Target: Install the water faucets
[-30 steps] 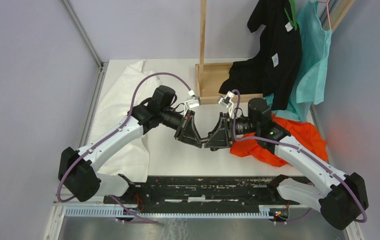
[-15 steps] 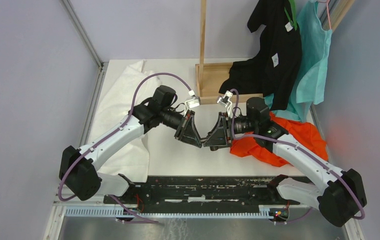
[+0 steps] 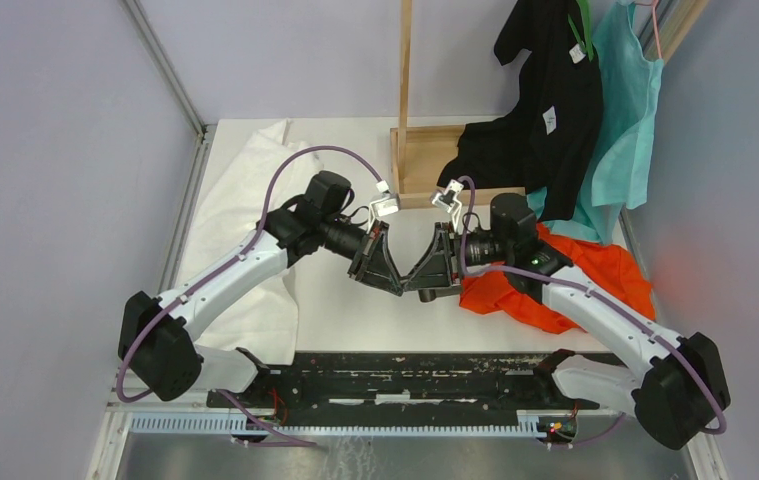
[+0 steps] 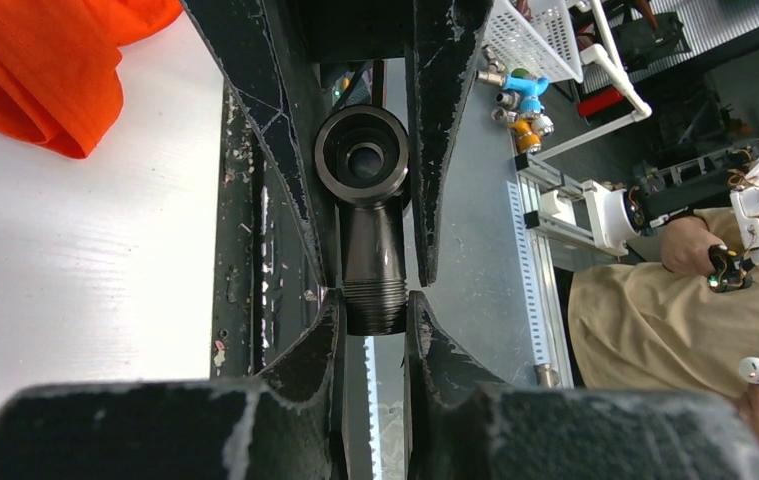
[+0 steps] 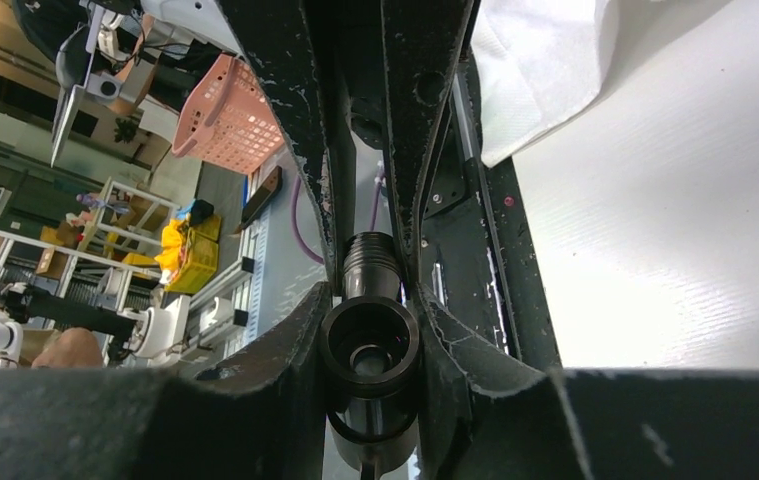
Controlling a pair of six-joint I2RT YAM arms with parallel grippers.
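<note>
The left claw (image 4: 372, 305) was clamped tight on the threaded end of a dark faucet piece (image 4: 370, 250), one finger pressed against each side of the thread; the stem ran straight out from those fingers to a round, hollow ring end. The right claw (image 5: 370, 300) faced it tip to tip, its two fingers closed against both sides of that ring end, so the single piece was gripped from both ends at once; only one faucet piece could be counted, and whether a second was joined to it could not be told.

From above, the two claws met near the middle of the white table (image 3: 355, 320), between the two arms, with the piece a small dark shape where their tips came together; it was held well clear of the table top.

One orange cloth (image 3: 615, 275) lay bunched under and beside the right arm; one white cloth (image 3: 245, 190) lay spread along the left side, under the left arm. Beyond the claws stood one wooden stand (image 3: 430, 160) with an upright post; one black garment (image 3: 545, 110) and one teal garment (image 3: 625, 130) hung at the far right, the black one draped onto the stand's base.
</note>
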